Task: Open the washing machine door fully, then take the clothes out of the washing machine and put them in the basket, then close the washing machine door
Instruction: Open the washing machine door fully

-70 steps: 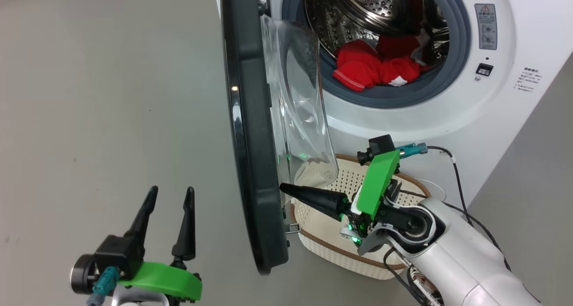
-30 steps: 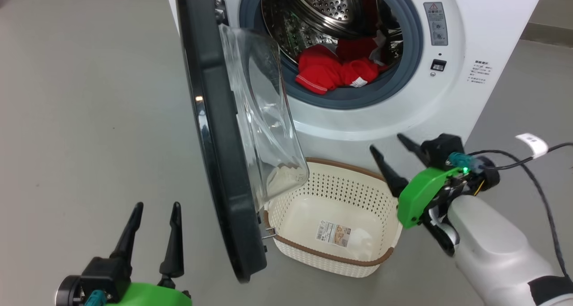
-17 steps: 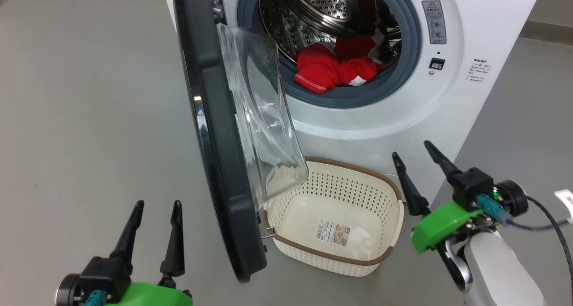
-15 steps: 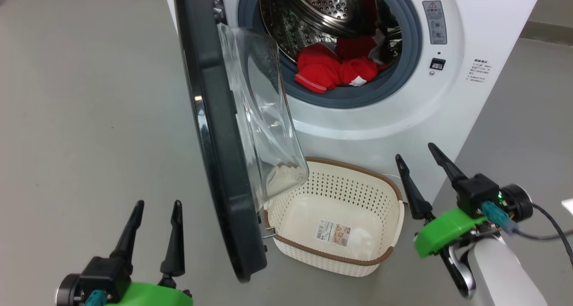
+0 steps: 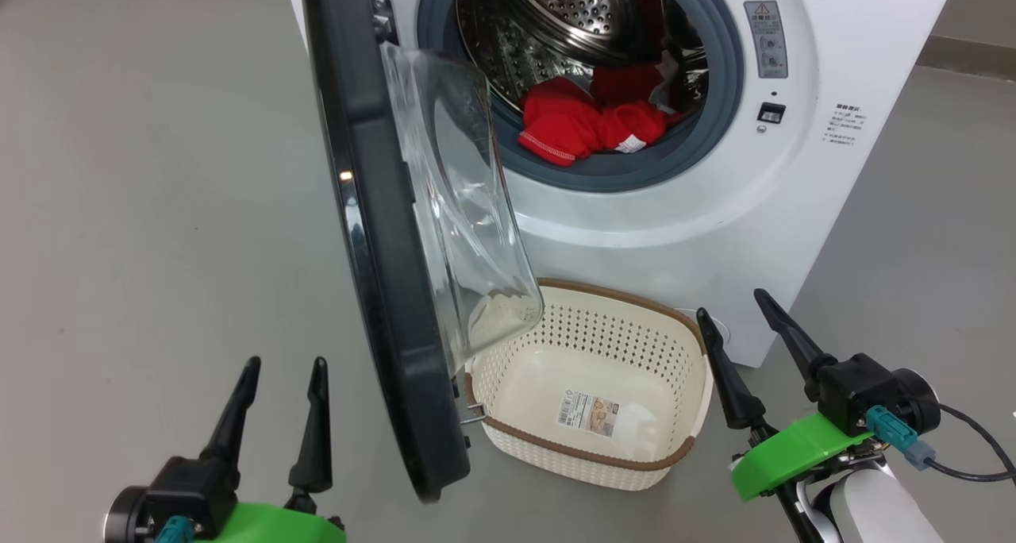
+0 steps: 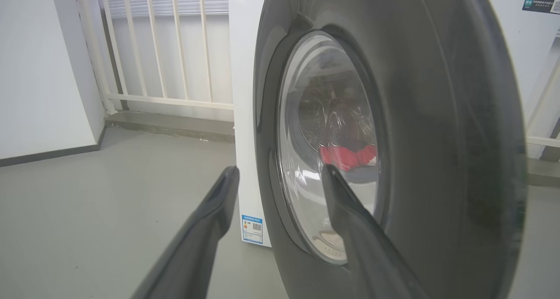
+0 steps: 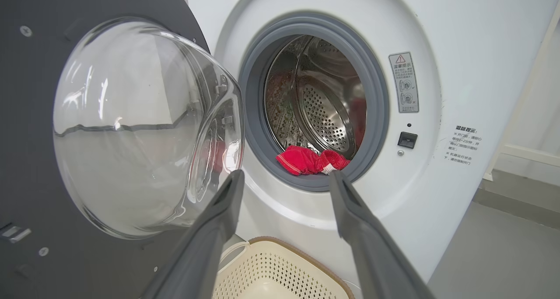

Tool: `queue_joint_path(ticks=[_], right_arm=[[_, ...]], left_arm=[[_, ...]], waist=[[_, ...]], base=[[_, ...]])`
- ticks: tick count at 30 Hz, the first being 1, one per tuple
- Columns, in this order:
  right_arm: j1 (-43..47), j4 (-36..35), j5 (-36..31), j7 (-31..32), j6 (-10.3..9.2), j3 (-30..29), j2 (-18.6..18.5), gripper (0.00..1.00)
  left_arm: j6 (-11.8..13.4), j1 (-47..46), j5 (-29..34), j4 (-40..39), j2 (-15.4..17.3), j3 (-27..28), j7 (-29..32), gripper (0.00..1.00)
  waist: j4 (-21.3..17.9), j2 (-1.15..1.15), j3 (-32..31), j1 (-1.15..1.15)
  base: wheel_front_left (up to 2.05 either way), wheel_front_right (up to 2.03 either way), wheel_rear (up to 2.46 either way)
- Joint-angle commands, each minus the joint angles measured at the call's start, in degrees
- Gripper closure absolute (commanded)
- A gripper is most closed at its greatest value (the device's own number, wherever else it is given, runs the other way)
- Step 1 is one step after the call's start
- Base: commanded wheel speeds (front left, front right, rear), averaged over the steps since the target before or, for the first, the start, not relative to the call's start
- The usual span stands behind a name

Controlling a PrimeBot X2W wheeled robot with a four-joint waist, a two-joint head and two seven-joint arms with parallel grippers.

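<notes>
Inside the washing machine [image 5: 833, 51], low at its front: the clothes [image 5: 563, 126] | look soft, light, floppy; best pinch a thick red fold | left hand [image 5: 286, 362] and right hand [image 5: 729, 303] both open, empty

The door [image 5: 373, 233] showed a wide black rim, glossy enough to catch a bright glint, and its clear bowl [image 5: 468, 209] looked like smooth glass, full of reflections. The washing machine [image 5: 714, 225] had a smooth white shell, a matt grey rubbery seal [image 5: 627, 174] and a shiny perforated steel drum [image 5: 579, 3]. The clothes [image 5: 567, 126] were soft red cloth with white stitching. The basket [image 5: 611, 336] was cream perforated plastic with a brown woven-look rim and a paper label [image 5: 588, 412] inside. The floor [image 5: 159, 209] was dull grey. The left gripper [image 5: 286, 360] and right gripper [image 5: 729, 303] had matt dark fingers over bright green plastic.
</notes>
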Motion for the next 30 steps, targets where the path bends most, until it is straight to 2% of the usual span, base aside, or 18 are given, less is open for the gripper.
queue_joint_path(ticks=[1, 20, 21, 23, 30], right_arm=[[-0.31, -1.56, 0.42, -0.37, 0.36, 1.22, 0.15, 0.0], [-0.2, -1.17, 1.3, -0.37, 0.36, 1.89, 0.16, 0.0], [-0.26, -1.15, 1.36, -0.37, 0.36, 1.87, 0.16, 0.0], [-0.32, -0.96, 1.88, -0.37, 0.36, 1.73, 0.16, 0.0], [-0.87, -0.17, 1.71, -0.37, 0.36, 1.71, 0.16, 0.0]], left_arm=[[0.48, -0.53, 0.11, -1.25, 0.58, 1.66, -0.44, 0.0], [0.66, -0.66, 0.23, -1.24, 0.23, 2.17, -0.44, 0.0], [0.54, -0.67, -0.18, -1.12, 0.16, 2.2, -0.44, 0.54], [0.46, -0.82, -0.55, -1.08, 0.08, 2.24, -0.44, 1.0], [0.51, -2.19, -0.14, -4.53, -0.08, 3.13, -0.44, 1.0]], waist=[[0.01, 0.0, 0.04, 0.0], [0.19, 0.0, 0.94, 0.0], [0.16, 0.0, 0.99, 0.0], [0.11, 0.0, 1.08, 0.0], [-0.12, 0.0, 1.25, 0.0]], base=[[0.0, 0.0, 0.0], [0.0, 0.0, 0.0], [0.0, 0.0, 0.0], [0.0, 0.0, 0.0], [0.0, 0.0, 0.0]])
